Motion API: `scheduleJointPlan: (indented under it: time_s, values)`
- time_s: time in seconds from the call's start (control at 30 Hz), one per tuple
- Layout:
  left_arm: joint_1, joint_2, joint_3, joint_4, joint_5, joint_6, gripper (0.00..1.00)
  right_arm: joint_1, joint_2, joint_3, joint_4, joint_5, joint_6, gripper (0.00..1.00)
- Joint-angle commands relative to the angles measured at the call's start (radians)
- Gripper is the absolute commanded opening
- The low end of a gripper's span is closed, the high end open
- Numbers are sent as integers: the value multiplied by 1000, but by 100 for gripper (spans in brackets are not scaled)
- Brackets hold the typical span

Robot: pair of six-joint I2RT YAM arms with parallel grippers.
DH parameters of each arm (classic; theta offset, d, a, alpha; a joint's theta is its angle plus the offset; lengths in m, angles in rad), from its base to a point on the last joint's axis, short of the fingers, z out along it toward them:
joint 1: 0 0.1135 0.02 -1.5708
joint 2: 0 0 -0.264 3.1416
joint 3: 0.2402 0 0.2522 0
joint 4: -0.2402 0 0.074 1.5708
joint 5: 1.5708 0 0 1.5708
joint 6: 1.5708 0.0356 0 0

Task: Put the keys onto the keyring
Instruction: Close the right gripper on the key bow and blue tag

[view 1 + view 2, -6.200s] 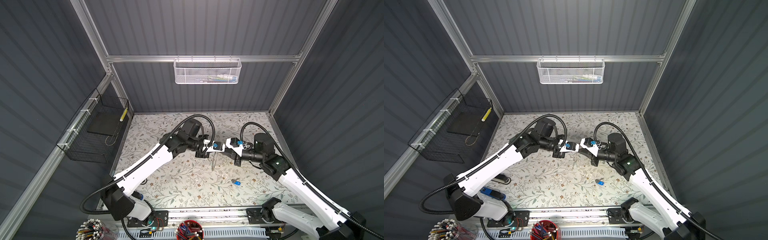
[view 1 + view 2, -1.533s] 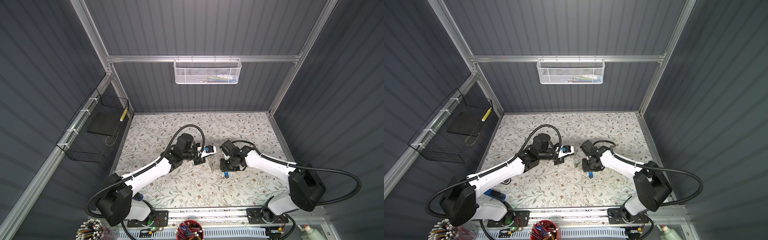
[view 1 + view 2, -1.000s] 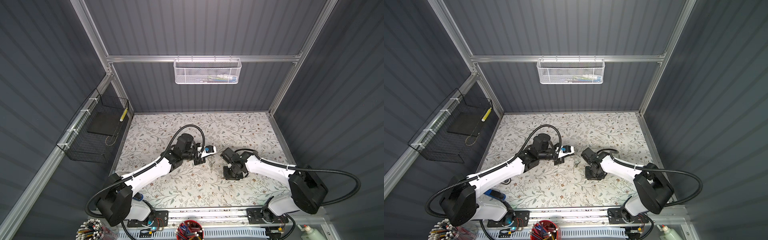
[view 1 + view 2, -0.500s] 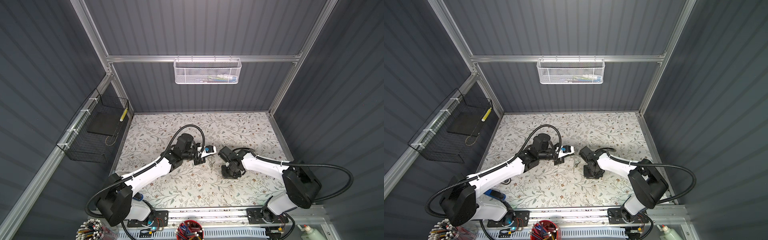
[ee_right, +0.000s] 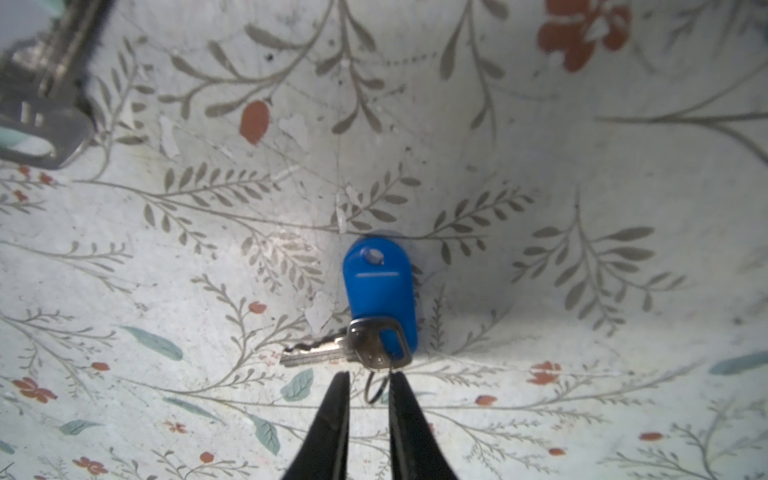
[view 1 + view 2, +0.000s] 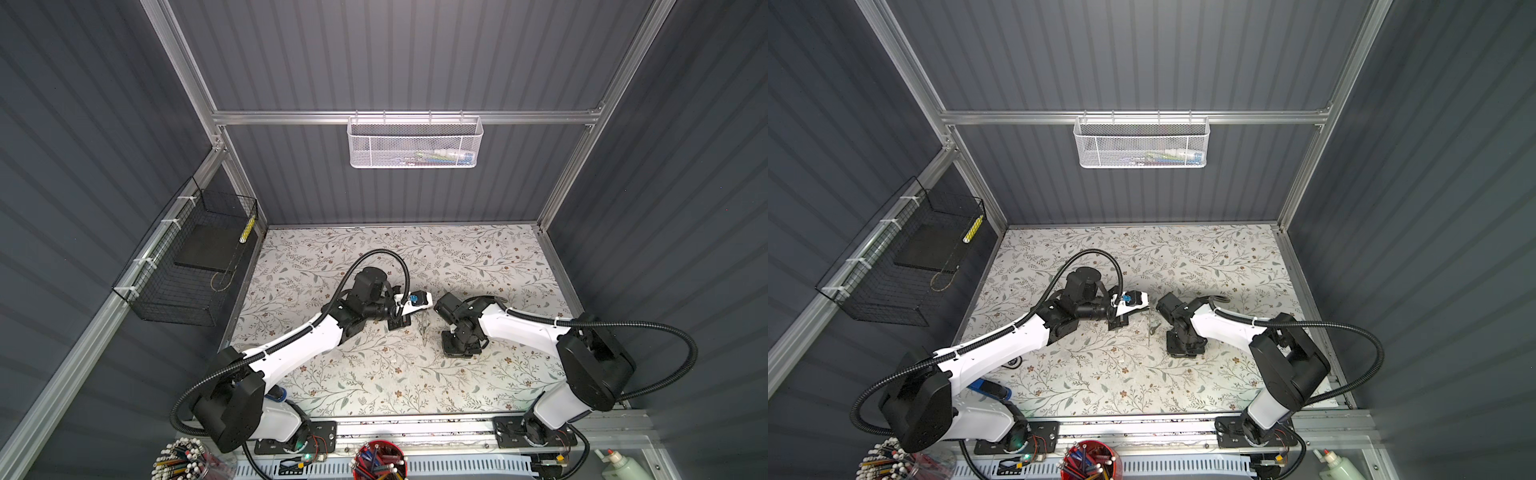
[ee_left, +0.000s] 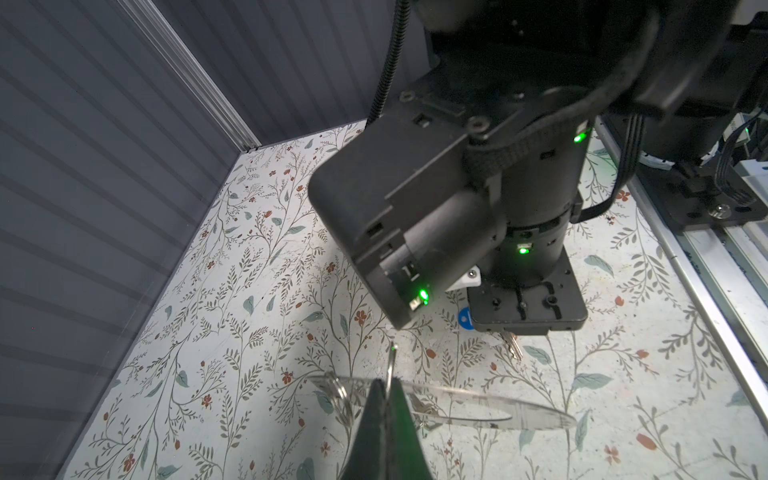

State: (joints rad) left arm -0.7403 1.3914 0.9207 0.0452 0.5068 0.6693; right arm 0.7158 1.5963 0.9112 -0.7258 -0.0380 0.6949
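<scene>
In both top views, above a floral table mat [image 6: 374, 374], the left gripper [image 6: 409, 318] holds the keyring [image 6: 424, 329] upright and edge-on, so it shows as a thin grey line. The right gripper [image 6: 459, 351] points straight down just beside the keyring, on the right arm's side. Its jaws are hidden here.

Left wrist view: the left gripper's jaws are pressed together on the keyring's [image 7: 391, 365] thin edge.

Right wrist view: the blue-tag key [image 5: 380, 299] lies flat on the mat. Its wire loop [image 5: 376, 390] sits in the narrow gap between the right gripper's [image 5: 365, 384] slightly parted jaws, not visibly pinched. Other metal keys show blurred at the frame's edge. Their relation to the keyring cannot be told here.
</scene>
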Motion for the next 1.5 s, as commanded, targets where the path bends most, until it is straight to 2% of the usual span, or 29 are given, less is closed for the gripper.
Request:
scheduleJointPlan:
  time_s: [0.0,0.53,0.8,0.97,1.07,1.2,1.47]
  values:
    - [-7,-20,-6,-8,7,13,0,5,13,21,-28,6,-3,20]
    - [-7,-19,-5,-7,7,12,0,11,-6,28,-66,18,-25,8]
    - [-7,-23,-8,2,7,7,0,22,-62,52,-80,40,-203,4]
    - [-7,-23,-19,18,-10,6,0,21,-142,9,-3,27,-343,2]
    - [-7,-15,-19,18,-9,6,0,23,-124,-2,9,13,-389,0]
    - [-7,-10,-21,21,-8,6,0,24,-61,26,-18,37,-432,0]
    - [-7,-2,-20,24,-8,3,0,24,-1,52,-7,46,-405,0]
